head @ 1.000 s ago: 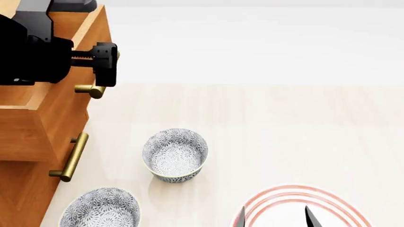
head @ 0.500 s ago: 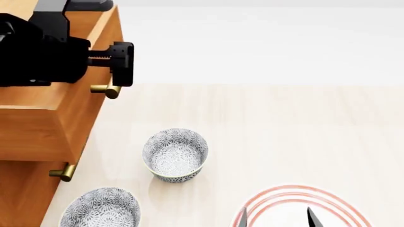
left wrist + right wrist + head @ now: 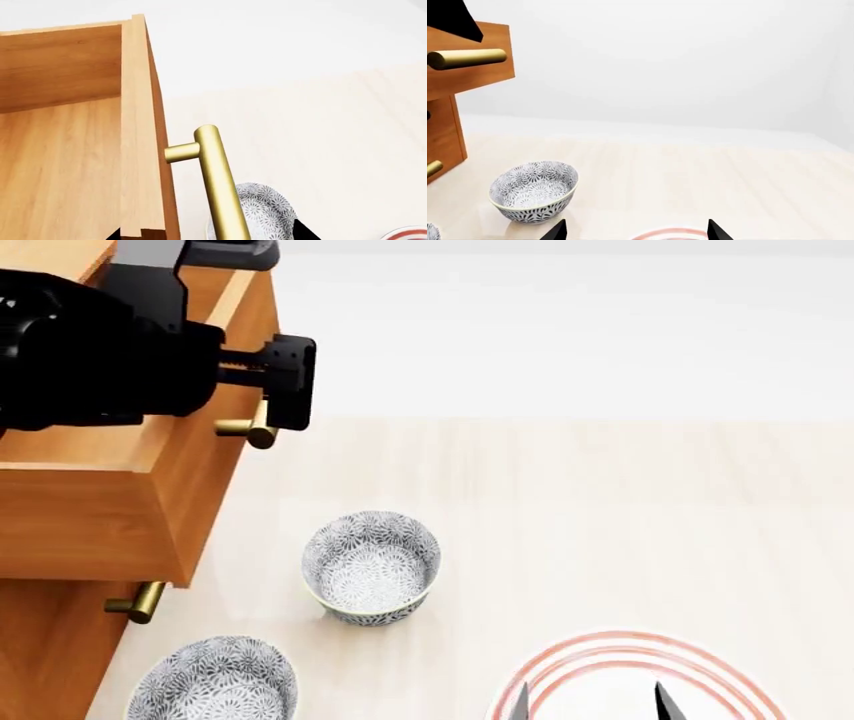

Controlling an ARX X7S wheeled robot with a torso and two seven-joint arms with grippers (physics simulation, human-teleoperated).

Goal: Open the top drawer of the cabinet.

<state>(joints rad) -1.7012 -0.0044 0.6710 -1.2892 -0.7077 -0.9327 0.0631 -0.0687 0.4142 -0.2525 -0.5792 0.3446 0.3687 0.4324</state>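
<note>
Top drawer (image 3: 160, 495) stands pulled out from the cabinet (image 3: 47, 640), at the left edge of the head view, its front panel overhanging the fronts below and facing right toward the open floor. Drawer's long travel axis runs left to right in that view, out of the cabinet. In the left wrist view the open box shows bare wood inside. Brass bar handle (image 3: 217, 187) sits on short posts off the front panel; its long axis lies along the drawer front, horizontal, running near to far in the head view. Left gripper (image 3: 283, 392) is at that handle, black fingers (image 3: 291, 385) either side of the bar's far end, jaws closed on the bar. A lower drawer's brass handle (image 3: 134, 604) peeks out beneath the overhang. On the pale wood floor (image 3: 601, 530): one patterned bowl (image 3: 370, 566) upright, near the cabinet front but apart from it; a second patterned bowl (image 3: 214, 682) closer to the robot, cut by the frame edge. A white plate with red rings (image 3: 627, 680) lies to the right, well apart from the bowls. Right gripper (image 3: 589, 702) hangs over that plate, two black fingertips spread, nothing between them.
</note>
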